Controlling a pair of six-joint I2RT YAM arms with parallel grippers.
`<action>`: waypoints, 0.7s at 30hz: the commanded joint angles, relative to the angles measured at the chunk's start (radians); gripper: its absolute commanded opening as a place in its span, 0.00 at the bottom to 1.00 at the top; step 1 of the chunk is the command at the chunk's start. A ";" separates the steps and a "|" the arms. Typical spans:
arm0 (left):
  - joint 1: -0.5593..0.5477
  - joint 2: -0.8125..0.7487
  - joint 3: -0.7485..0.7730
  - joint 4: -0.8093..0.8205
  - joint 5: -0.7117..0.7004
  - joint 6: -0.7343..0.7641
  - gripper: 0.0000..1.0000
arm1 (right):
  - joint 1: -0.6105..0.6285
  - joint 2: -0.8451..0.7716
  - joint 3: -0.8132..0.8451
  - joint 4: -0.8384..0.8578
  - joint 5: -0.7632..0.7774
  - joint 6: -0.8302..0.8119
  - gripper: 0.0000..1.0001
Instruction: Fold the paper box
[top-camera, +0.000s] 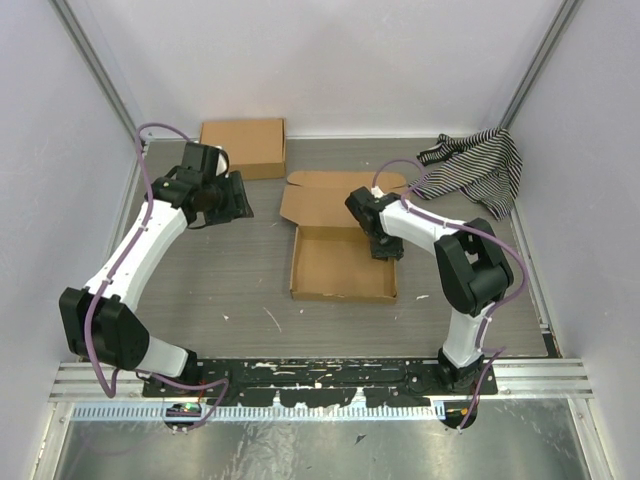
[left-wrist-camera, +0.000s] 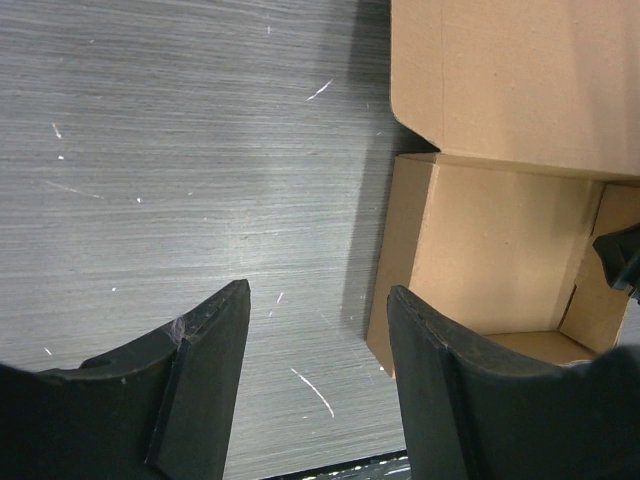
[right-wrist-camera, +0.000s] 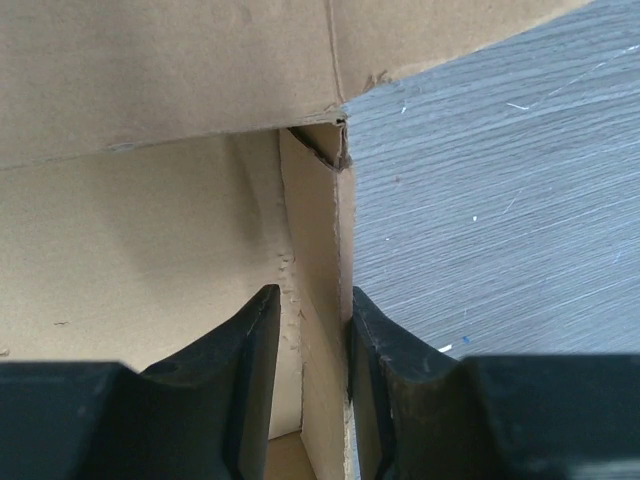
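Observation:
The paper box (top-camera: 340, 265) is a shallow brown cardboard tray in the middle of the table, with its lid flap (top-camera: 330, 195) lying open at the back. My right gripper (top-camera: 383, 243) straddles the box's right wall near the back right corner. In the right wrist view the gripper (right-wrist-camera: 312, 295) is partly open around that doubled wall (right-wrist-camera: 318, 240), one finger inside and one outside. My left gripper (top-camera: 240, 197) hangs open and empty above the table, left of the lid flap. In the left wrist view it (left-wrist-camera: 318, 290) is over bare table with the box (left-wrist-camera: 490, 250) to its right.
A second brown cardboard box (top-camera: 243, 146) lies closed at the back left. A black-and-white striped cloth (top-camera: 475, 165) lies at the back right corner. White walls and metal rails enclose the grey table (top-camera: 230, 280).

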 joint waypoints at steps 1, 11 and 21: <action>-0.002 -0.037 -0.051 0.055 -0.001 -0.022 0.64 | 0.005 0.046 0.101 -0.019 0.032 0.000 0.39; -0.002 -0.044 -0.052 0.031 -0.006 0.008 0.64 | 0.005 0.065 0.077 0.064 -0.059 -0.031 0.01; -0.002 0.132 0.147 -0.038 -0.014 0.035 0.71 | -0.033 -0.188 0.133 0.002 -0.037 -0.071 0.75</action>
